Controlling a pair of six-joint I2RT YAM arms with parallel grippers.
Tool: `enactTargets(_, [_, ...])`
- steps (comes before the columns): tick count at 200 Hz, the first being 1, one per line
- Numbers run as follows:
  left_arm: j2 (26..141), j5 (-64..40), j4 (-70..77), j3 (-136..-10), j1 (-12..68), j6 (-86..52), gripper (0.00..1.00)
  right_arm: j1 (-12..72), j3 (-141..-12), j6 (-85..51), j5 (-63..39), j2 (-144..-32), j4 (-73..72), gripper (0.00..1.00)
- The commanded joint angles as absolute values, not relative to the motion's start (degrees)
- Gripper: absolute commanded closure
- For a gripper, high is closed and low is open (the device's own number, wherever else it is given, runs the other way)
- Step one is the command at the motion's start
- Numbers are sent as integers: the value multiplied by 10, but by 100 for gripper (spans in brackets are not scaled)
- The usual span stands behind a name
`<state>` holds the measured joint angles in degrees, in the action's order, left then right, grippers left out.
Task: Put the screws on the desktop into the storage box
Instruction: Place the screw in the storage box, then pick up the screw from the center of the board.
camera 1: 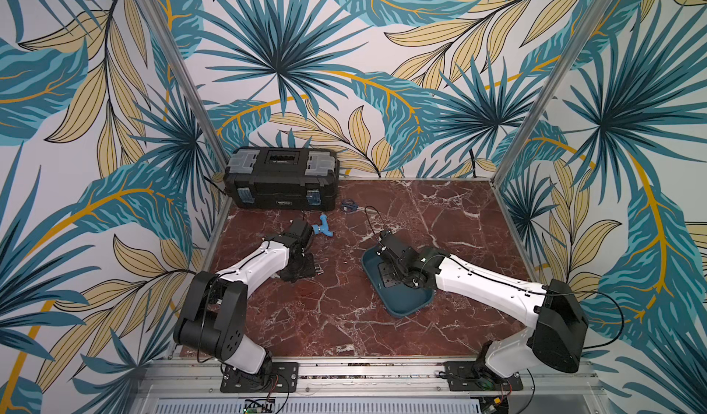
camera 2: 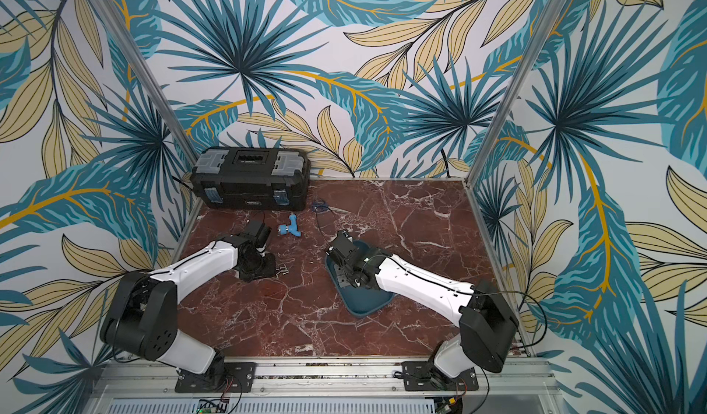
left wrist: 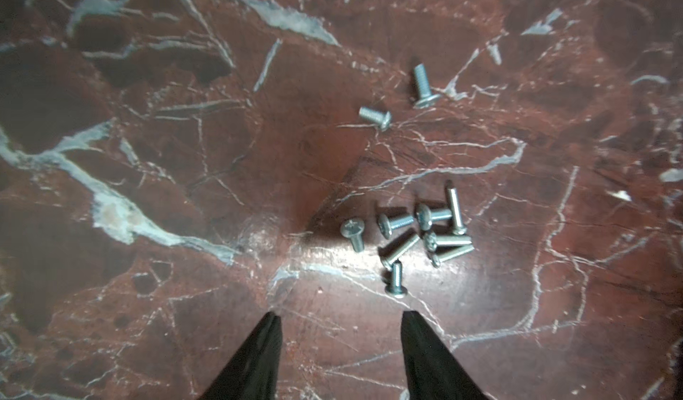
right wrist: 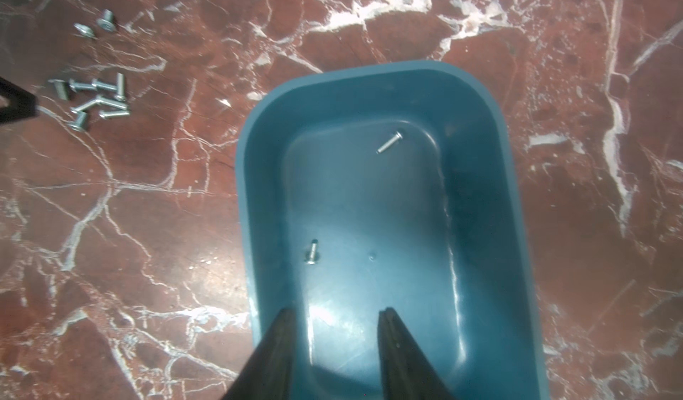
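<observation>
- Right now my left end effector (left wrist: 340,315) is open, with bare counter (left wrist: 184,194) showing between its two black fingers and nothing held.
- Just ahead of those fingertips lies a loose heap of screws (left wrist: 406,231), some touching or crossing one another, all flat on the counter.
- Two more screws (left wrist: 373,116) lie apart from the heap, near each other but not touching.
- Seen in both top views, that heap (camera 1: 318,268) sits well apart from the storage box (camera 1: 405,308), and my left end effector is on the side of the heap away from the storage box.
- My right end effector (right wrist: 338,311) is open too, gripping nothing, and hangs above the inside of the storage box (right wrist: 251,194).
- Inside the storage box are two screws: one (right wrist: 388,142) near its far end, one (right wrist: 312,252) close to a long wall and nearer my fingertips.
- Farther from the storage box than the heap, a black toolbox (camera 1: 281,178) stands against the wall, with a blue pipe fitting (camera 1: 322,229) on the counter between the two.
</observation>
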<state>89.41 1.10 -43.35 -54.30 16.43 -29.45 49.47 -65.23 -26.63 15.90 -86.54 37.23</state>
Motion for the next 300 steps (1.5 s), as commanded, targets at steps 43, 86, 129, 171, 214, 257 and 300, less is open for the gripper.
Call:
enactTargets(43, [948,18,-408,-586,157,-291,54,493,-653,-279,143,-867,361,59])
enactTargets(86, [957,21,-395,-585,157,-292,58,493,-650,-281,132,-874,357,60])
enactTargets(129, [971,41,-395,-584,157,-294,68,494,-651,-283,124,-881,353,62])
enactTargets(171, [980,46,-386,-578,157,-291,79,494,-649,-282,122,-883,352,63])
enactTargets(214, [976,50,-382,-579,157,-286,96,493,-647,-283,121,-878,352,65])
enactTargets(257, [896,44,-398,-577,158,-289,100,494,-647,-283,124,-870,352,67])
enactTargets(300, [774,-33,-416,-608,217,-311,100,470,-641,-283,129,-846,345,71])
